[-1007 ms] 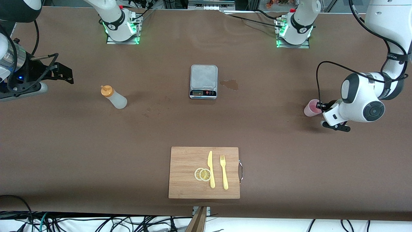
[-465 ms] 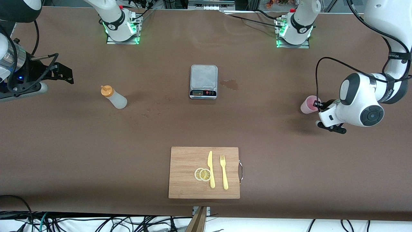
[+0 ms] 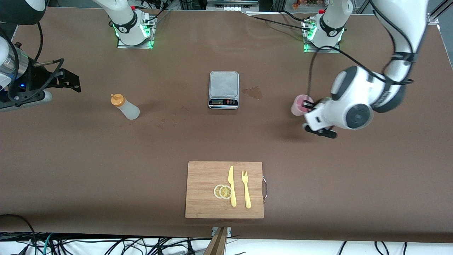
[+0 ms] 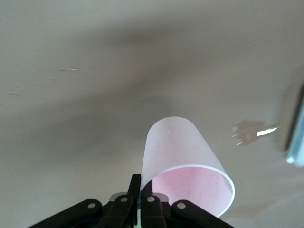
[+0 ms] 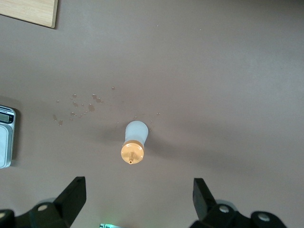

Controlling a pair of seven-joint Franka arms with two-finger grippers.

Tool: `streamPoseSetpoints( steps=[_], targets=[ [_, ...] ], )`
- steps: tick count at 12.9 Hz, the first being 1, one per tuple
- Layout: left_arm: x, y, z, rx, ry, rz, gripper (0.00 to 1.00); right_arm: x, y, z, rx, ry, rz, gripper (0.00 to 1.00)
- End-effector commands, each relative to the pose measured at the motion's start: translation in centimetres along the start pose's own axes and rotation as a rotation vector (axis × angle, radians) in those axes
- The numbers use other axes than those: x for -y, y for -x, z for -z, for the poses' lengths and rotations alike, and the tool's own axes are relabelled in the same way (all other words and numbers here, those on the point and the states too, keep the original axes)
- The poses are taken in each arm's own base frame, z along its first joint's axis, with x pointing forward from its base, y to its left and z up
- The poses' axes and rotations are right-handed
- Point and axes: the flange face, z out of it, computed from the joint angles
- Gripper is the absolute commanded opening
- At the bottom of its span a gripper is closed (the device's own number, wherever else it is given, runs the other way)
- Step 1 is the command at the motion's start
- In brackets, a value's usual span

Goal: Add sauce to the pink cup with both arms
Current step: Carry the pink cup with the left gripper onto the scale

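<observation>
over the table, left gripper point(image 3: 308, 105) apparently pinching pink cup point(image 3: 298, 105) rim

White rounded arms point(image 3: 357, 102), black joint caps, black cables, green-lit bases point(image 3: 134, 33).

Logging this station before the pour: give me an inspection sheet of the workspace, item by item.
Surface: brown table, a wet stain beside the scale, small droplets near the bottle.
Job's things: sauce bottle upright, untouched; pink cup held above the table.
Clutter: kitchen scale; cutting board with lemon slices, yellow knife, yellow fork.
Grippers: left gripper shut on the cup's rim; right gripper open above the bottle.
Cables: black cable along the left arm; loose cables below the table edge.
Surroundings: equipment and metal frame parts beyond the back edge.
</observation>
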Motion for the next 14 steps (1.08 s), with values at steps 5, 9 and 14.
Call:
streamPoseSetpoints(
  steps=[5,9,14],
  targets=[
    [-18.8,1.3,-5.6,-0.084,0.076,0.247,0.0,-0.3,0.4,-0.3,0.012,-0.022,0.004,1.0],
    [-26.0,3.9,-9.7,-0.095,0.047,0.26,0.0,-1.8,0.8,-0.5,0.017,-0.031,0.083,1.0],
    [-28.6,5.4,-11.5,-0.077,0.032,0.238,0.0,-3.9,1.5,-3.6,0.045,-0.116,0.183,1.0]
  ],
)
